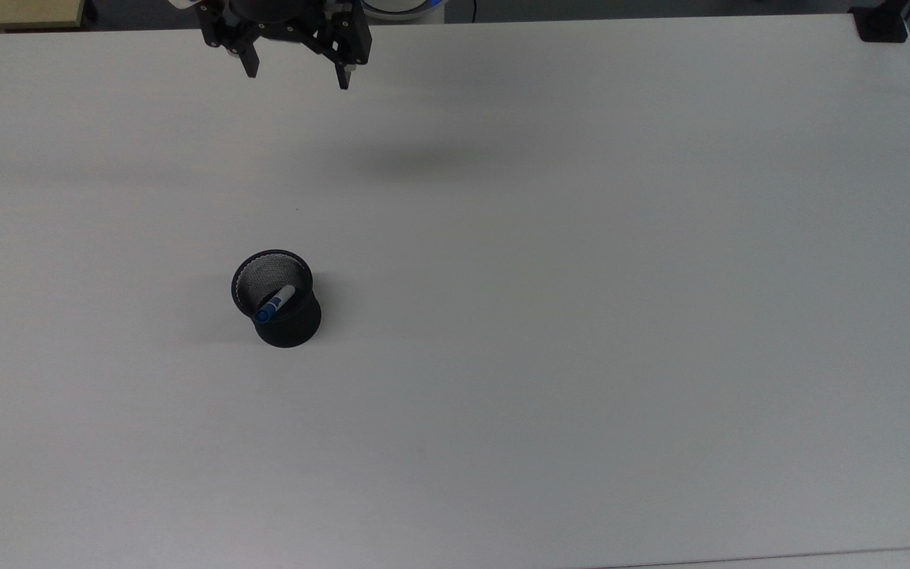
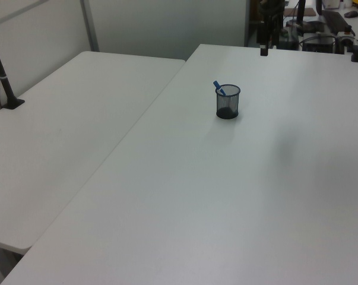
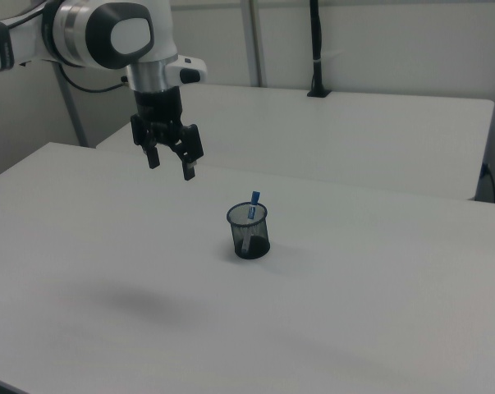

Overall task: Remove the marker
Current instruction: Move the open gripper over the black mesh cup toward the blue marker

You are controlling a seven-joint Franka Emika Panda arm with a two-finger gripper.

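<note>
Marker-wise, the slim white-barrelled marker with a blue cap [image 1: 274, 304] is sitting inside the round black wire-mesh cup [image 1: 287, 324], cap end up and leaning against the rim. In the right view the blue cap [image 3: 254, 199] pokes up above the cup's [image 3: 249, 234] edge, and in the left view it tilts toward the left view's left, sticking out over the rim of the cup [image 2: 228, 104] at [image 2: 218, 87].

That cup stands upright on the wide white surface [image 1: 581, 316], nothing else close to it.

My end effector [image 1: 297, 75] is well apart from the cup, up at the top edge in the top view and hanging in the air above the surface. Its two black fingers are spread wide and there's nothing between them. In the right view I see it [image 3: 171, 168] pointing down, off to the right view's left of the cup and higher than the rim, with my white arm [image 3: 107, 33] behind it.

A second white table [image 2: 60, 130] butts up alongside, with a black post [image 2: 3, 77] clamped on it.
</note>
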